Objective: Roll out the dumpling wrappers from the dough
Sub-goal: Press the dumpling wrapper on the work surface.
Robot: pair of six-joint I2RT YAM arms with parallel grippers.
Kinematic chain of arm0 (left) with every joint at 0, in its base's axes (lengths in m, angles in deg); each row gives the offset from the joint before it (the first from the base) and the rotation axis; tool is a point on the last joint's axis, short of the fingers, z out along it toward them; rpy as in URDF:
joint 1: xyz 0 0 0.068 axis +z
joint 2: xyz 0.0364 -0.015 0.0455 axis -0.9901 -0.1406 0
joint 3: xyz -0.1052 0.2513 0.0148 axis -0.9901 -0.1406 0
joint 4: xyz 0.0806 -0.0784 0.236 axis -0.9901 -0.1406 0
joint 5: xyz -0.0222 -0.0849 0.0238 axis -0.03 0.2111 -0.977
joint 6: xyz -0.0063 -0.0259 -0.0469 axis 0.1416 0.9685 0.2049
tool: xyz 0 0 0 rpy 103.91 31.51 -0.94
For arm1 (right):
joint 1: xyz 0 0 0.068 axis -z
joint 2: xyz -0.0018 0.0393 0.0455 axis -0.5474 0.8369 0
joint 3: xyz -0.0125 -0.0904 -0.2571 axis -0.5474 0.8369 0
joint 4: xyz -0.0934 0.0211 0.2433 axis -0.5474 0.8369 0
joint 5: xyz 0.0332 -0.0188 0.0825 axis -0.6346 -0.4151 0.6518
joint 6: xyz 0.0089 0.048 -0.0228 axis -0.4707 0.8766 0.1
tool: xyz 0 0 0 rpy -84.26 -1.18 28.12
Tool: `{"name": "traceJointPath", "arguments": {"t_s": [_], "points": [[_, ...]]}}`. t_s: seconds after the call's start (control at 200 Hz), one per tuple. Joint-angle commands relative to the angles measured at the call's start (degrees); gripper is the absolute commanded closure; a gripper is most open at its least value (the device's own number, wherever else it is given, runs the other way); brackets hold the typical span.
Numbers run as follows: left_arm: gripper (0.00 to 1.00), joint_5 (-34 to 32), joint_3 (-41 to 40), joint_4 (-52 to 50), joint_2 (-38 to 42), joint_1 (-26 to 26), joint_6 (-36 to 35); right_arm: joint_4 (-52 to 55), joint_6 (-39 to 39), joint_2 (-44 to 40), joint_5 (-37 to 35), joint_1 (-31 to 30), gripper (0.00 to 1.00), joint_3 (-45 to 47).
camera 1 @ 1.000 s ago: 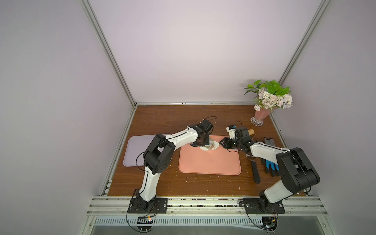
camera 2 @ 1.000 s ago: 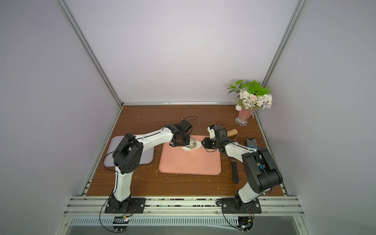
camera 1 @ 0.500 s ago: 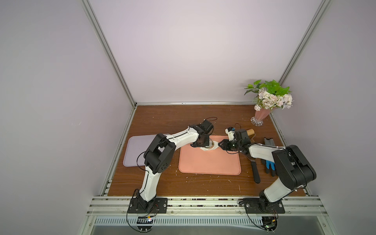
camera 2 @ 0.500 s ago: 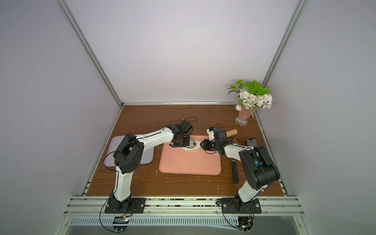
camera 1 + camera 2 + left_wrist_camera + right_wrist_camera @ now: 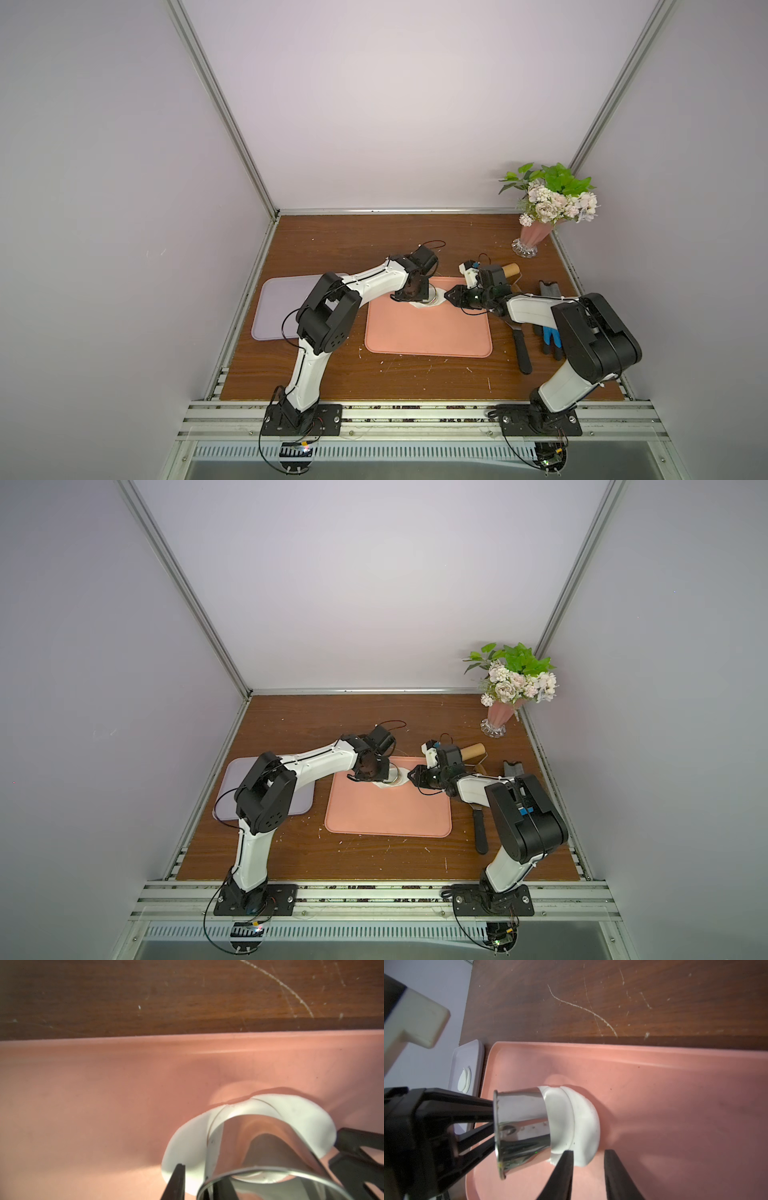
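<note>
On the pink mat (image 5: pixel 675 1105), close to its far edge: the dough (image 5: pixel 581 1122). Lies as a thin white sheet and bears a curved cut line across its top.

On the dough: the steel ring cutter (image 5: pixel 521 1118). Appears tilted, with the flanged rim turned toward the left tool (image 5: pixel 424 296) and the lower edge down on the white sheet.

For the left tool: reaches in from the lilac tray's side and sets its fingers (image 5: pixel 176 1182) at the cutter's rim, one outside the wall and a dark shape inside it. Shows a narrow gap between outer finger and rim in the left wrist view. Has let go of the cutter.

For the right tool (image 5: pixel 588 1155): comes in low over the mat from the opposite side. Holds its fingers (image 5: pixel 564 1172) parted, with bare mat and the dough's edge showing in the gap. Clamps nothing. Sets one fingertip at the dough's rim, touching or just above, cannot tell.

On the lilac tray (image 5: pixel 467 1057), just beside the mat on the left arm's side: the dumpling wrappers (image 5: pixel 464 1081). Rest as overlapping round white discs, well apart from the dough.

Elsewhere on the brown surface (image 5: pixel 353 249): a tan wooden roller (image 5: pixel 510 270) behind the right wrist, a black-handled utensil (image 5: pixel 523 353) beside the mat's right edge, and a vase of flowers (image 5: pixel 534 237) in the far right corner.
</note>
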Motion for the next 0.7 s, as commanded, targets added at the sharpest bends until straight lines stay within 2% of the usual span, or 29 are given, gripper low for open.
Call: {"name": "traceJointPath", "arguments": {"t_s": [0.0,0.135,0.325,0.696], "points": [[0.79,0.2,1.3,-1.9,-0.2,-0.5,-0.8,-2.6,1.1,0.6,2.0,-0.1,0.69,0.7],[0.77,0.4,1.5,-1.9,-0.2,-0.5,-0.9,-3.2,1.4,0.8,1.8,-0.3,0.71,0.9],[0.65,0.7,2.5,-1.9,0.5,-0.5,-1.0,-3.3,1.7,1.2,1.7,-0.4,0.72,0.6],[0.65,0.8,2.8,-2.0,0.6,-0.5,-1.0,-4.0,2.3,1.7,1.6,-0.5,0.75,0.3]]}}
